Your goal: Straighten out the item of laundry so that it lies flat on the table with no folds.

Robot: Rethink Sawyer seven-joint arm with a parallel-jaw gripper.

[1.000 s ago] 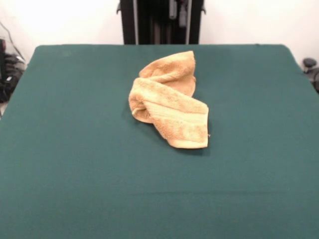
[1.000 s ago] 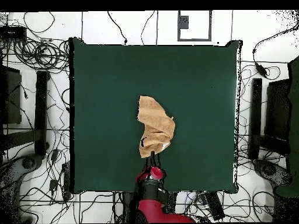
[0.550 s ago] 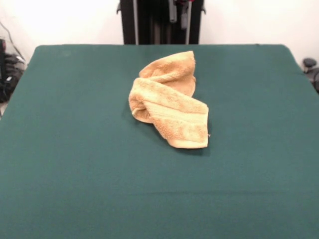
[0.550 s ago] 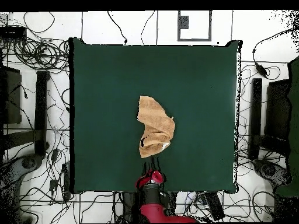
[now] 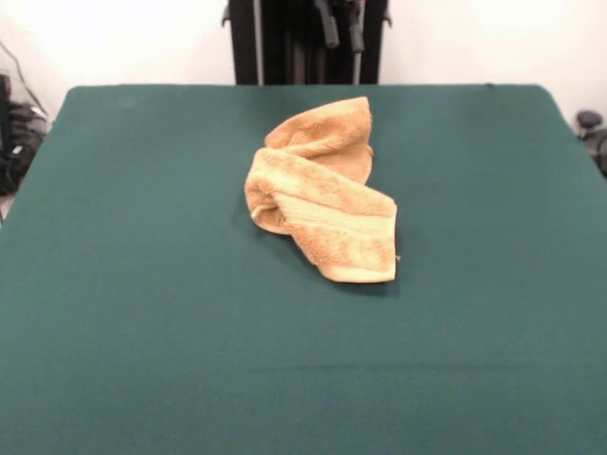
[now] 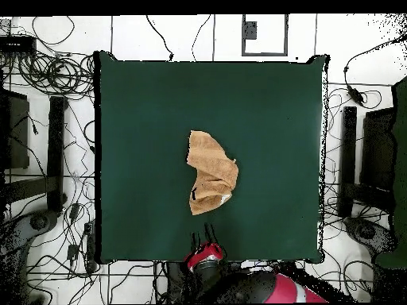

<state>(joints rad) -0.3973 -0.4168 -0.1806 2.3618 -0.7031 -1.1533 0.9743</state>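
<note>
Table: big, dark green cloth, nothing on it but the towel, so we see nothing standing in the way. Cables and equipment crowd the floor all round the table in the overhead view, well clear of the work.

Towel lies near the table's middle, bunched and twisted into a long lump, folded over itself. In the front view one flat end with a border band points to about 5 o'clock, and a rounded hump sits at 12 o'clock. We judge it light, soft and limp, likely to drag a bit on the cloth, not fragile. Best hold, we think: the free corner of the flat end at 5 o'clock, then pull outward.

Gripper hangs at the table edge, at 6 o'clock from the towel in the overhead view, apart from it. Two dark tips show spread, nothing between them, so we read it as released and empty.
</note>
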